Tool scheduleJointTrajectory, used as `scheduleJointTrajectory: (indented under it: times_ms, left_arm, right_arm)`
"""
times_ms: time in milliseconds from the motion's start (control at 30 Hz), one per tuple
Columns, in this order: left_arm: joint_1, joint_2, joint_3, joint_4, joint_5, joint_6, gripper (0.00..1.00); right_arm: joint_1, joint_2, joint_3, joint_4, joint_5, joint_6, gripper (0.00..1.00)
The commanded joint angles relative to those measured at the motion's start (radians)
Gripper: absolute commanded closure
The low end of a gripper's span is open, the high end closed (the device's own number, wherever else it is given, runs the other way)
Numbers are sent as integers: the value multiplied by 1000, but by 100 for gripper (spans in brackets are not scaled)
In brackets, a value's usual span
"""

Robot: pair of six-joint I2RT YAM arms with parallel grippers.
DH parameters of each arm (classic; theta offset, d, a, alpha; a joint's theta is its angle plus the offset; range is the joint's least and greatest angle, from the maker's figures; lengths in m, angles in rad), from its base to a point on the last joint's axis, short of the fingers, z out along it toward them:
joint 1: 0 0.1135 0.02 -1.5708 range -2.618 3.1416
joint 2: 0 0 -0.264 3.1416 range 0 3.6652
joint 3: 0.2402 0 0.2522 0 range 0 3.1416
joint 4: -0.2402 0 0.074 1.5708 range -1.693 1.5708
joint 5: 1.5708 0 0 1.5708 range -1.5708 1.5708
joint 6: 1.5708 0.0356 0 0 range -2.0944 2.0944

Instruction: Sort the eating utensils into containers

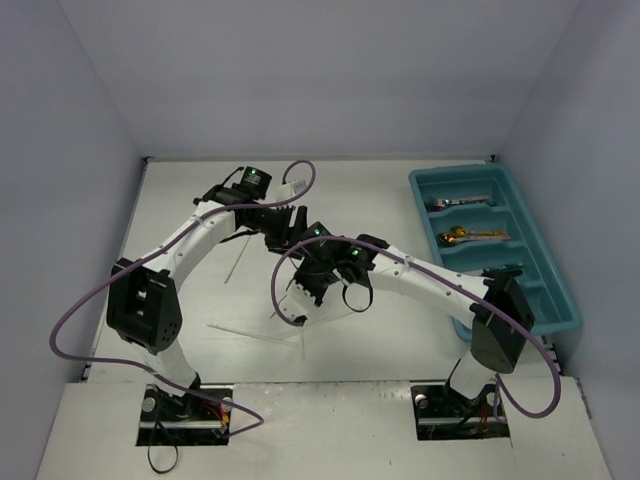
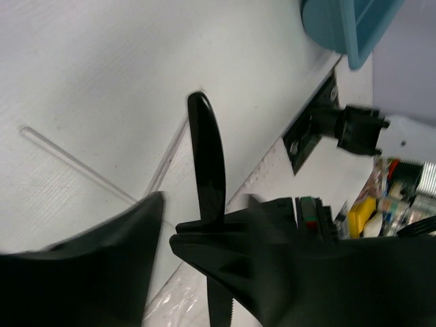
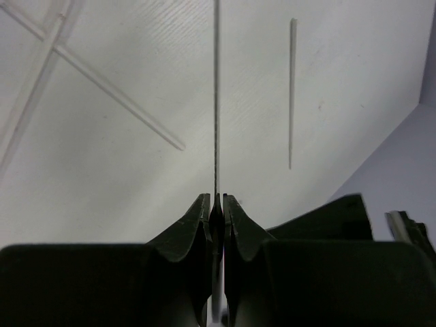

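Observation:
A black knife (image 1: 277, 305) hangs over the middle of the table, between the two arms. My right gripper (image 1: 300, 285) is shut on it. In the right wrist view the knife (image 3: 216, 102) shows edge-on, running straight out from the pinched jaws of my right gripper (image 3: 216, 199). My left gripper (image 1: 285, 232) is just behind; in its wrist view the knife (image 2: 206, 157) stands between the spread jaws of the left gripper (image 2: 204, 201), and the near finger (image 2: 136, 231) is off the knife. The teal tray (image 1: 495, 178) with its long containers sits at the far right.
The tray holds a gold spoon (image 1: 470, 235), a silver utensil (image 1: 460, 200) and a dark piece (image 1: 500, 270). Thin white sticks lie on the table: one (image 1: 235, 262) left of the grippers, another (image 1: 250, 330) near the front. The tray's corner (image 2: 354, 27) shows in the left wrist view.

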Motion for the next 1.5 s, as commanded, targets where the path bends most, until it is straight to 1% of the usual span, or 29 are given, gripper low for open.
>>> scheduleJointTrajectory:
  times_ms: [0,133,167,233,267,367,467,533,567,633,700,800,867,933,1000,1200,1467]
  left_arm:
    - [0,-108,18,2,-19,-18,13]
    - [60,-113,53,2,-73,-34,12]
    - [100,-110,66,2,-88,-39,12]
    - [145,-104,94,3,-106,-52,12]
    - [193,-100,108,2,-126,-62,12]
    - [270,-97,136,3,-163,-52,12]
    - [300,-130,126,3,-237,3,12]
    - [294,-152,96,10,-293,33,12]
    - [290,-169,79,16,-312,39,12]
    - [289,-179,54,17,-328,40,12]
    - [288,-174,32,15,-294,66,12]
    - [275,-180,1,16,-217,164,12]
    - [231,-195,0,15,-293,191,12]
    - [200,-208,-6,16,-368,213,12]
    - [172,-213,-11,16,-437,214,12]
    - [165,-213,-24,16,-466,214,12]
    - [165,-204,-24,15,-466,204,12]
  right_arm:
    - [-18,-76,41,25,50,63,100]
    - [-15,-153,12,20,83,98,100]
    - [-17,-185,1,15,97,107,100]
    - [-27,-227,-25,7,124,122,100]
    - [-42,-249,-47,-4,139,130,100]
    - [-111,-332,-92,-42,170,140,100]
    - [-271,-406,-140,-100,182,101,100]
    - [-377,-444,-156,-165,170,15,100]
    - [-491,-456,-166,-195,159,-37,100]
    - [-646,-463,-172,-262,136,-186,100]
    - [-809,-442,-162,-320,125,-285,100]
    - [-985,-377,-104,-418,94,-453,100]
    - [-1090,-326,-77,-460,102,-511,100]
    - [-1153,-285,-53,-478,100,-584,100]
    - [-1221,-266,-49,-492,106,-624,100]
    - [-1341,-212,-111,-502,122,-762,100]
    - [-1351,-133,-120,-492,130,-841,100]
